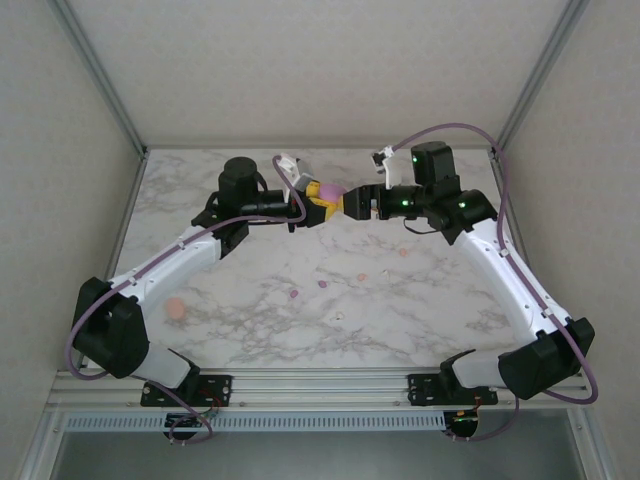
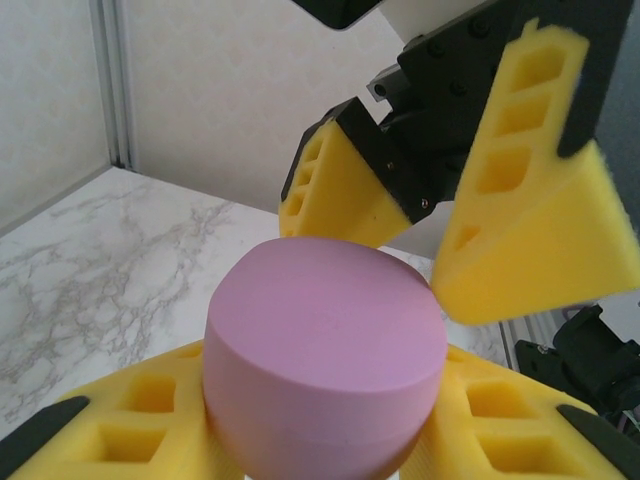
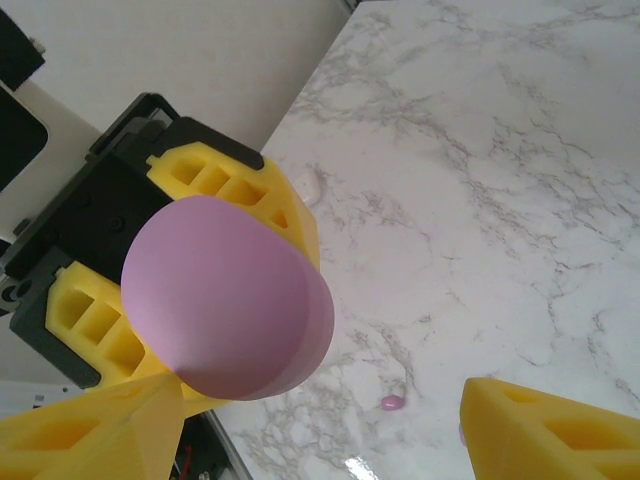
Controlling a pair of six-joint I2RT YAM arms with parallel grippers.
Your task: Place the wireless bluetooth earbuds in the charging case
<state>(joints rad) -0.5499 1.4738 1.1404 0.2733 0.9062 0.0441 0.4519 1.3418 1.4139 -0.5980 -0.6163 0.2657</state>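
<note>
Above the back of the table [image 1: 250,330], in the top view, the left tool [image 1: 323,203] is clamped on the purple charging case [image 1: 331,190] and holds it in the air. The right tool [image 1: 356,206] faces it closely. The earbuds [image 1: 322,284] lie scattered on the marble, well apart from the case.

From the left wrist, the case looks closed, with a seam around its lower part. The right tool's yellow fingers [image 2: 340,185] stand apart just behind it.

From the right wrist, its own fingers are wide apart, and one purple earbud [image 3: 391,403] lies on the table below.

I judge the step is opening the lid: the right tool must grip the upper half while the left keeps the base firm.
</note>
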